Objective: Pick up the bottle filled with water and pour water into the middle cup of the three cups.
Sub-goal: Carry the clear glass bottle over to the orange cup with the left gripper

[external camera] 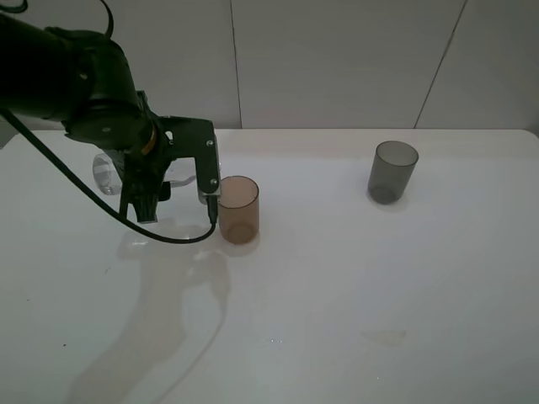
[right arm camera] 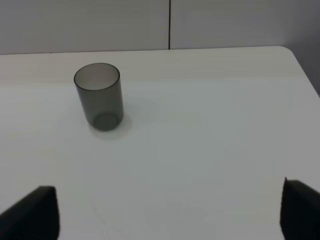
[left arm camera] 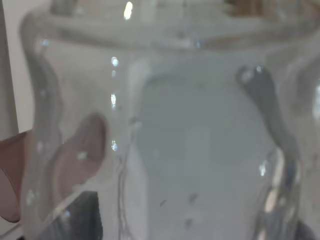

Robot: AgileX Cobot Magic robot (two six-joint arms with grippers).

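Note:
The clear bottle (left arm camera: 200, 150) fills the left wrist view, very close to the camera. In the exterior view only a clear rounded part of the bottle (external camera: 105, 172) shows beside the black arm. My left gripper (external camera: 175, 198) stands low over the table with its fingers on either side of the bottle; whether they press on it does not show. The amber-brown middle cup (external camera: 238, 210) stands upright just right of the gripper's right finger. The smoky grey cup (external camera: 392, 171) stands far to the right and also shows in the right wrist view (right arm camera: 99, 96). The pinkish-mauve cup (left arm camera: 10, 185) shows only beside the bottle. My right gripper (right arm camera: 170, 210) is open and empty.
A black cable (external camera: 84, 202) loops from the left arm over the white table (external camera: 337, 320). The table's right edge (right arm camera: 300, 65) lies beyond the grey cup. A white wall stands behind the table.

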